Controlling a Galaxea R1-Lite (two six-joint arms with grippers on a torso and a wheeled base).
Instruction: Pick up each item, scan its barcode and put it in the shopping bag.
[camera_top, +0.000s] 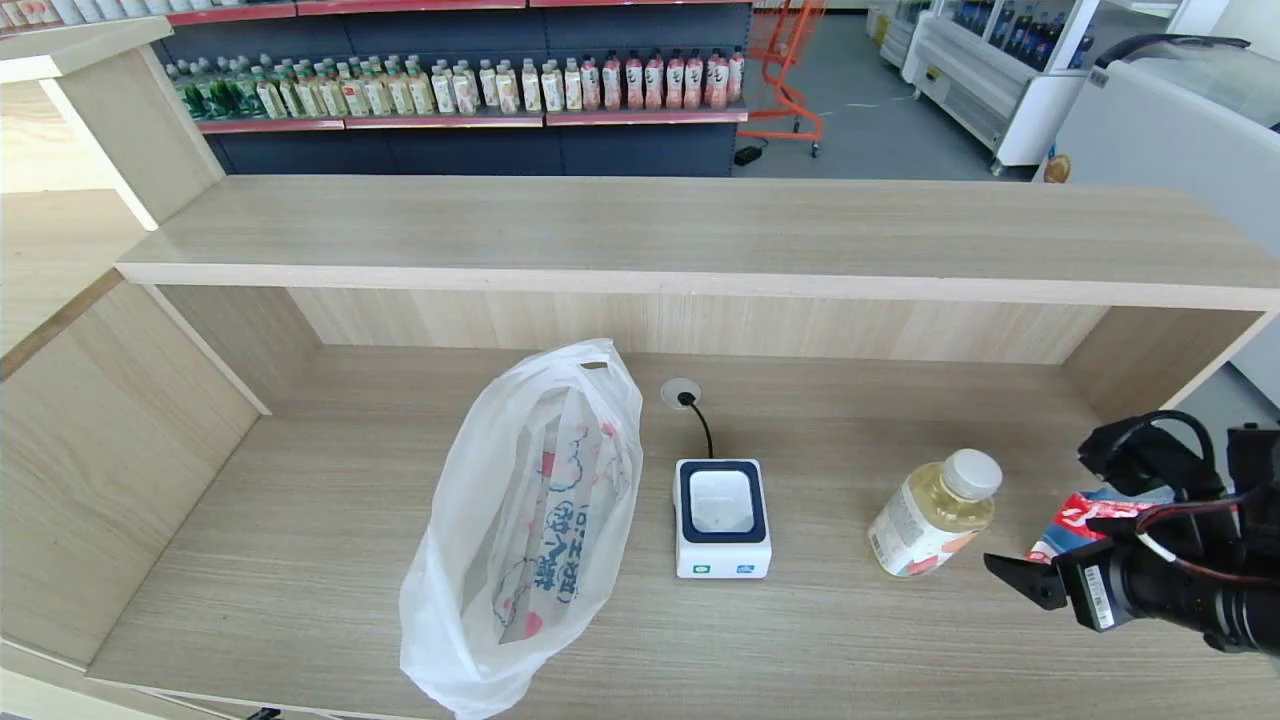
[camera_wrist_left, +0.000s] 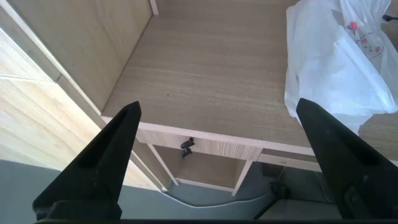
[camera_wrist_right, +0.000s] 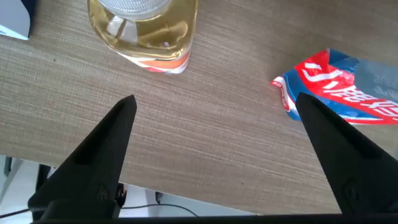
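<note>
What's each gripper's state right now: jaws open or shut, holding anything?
Left gripper: open, holding nothing.
Right gripper: open, holding nothing.

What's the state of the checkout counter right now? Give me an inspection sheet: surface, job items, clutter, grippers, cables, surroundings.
Surface: wooden counter, raised back ledge.
Job's things: shopping bag lying flat, printing on it; scanner beside it; bottle upright; snack packet right of it, partly hidden.
Clutter: nothing seen.
Grippers: left gripper open over the counter's front edge by the bag; right gripper open above counter, between bottle and packet.
Cables: black cable from scanner into a counter grommet.
Surroundings: drink shelves, freezers.
</note>
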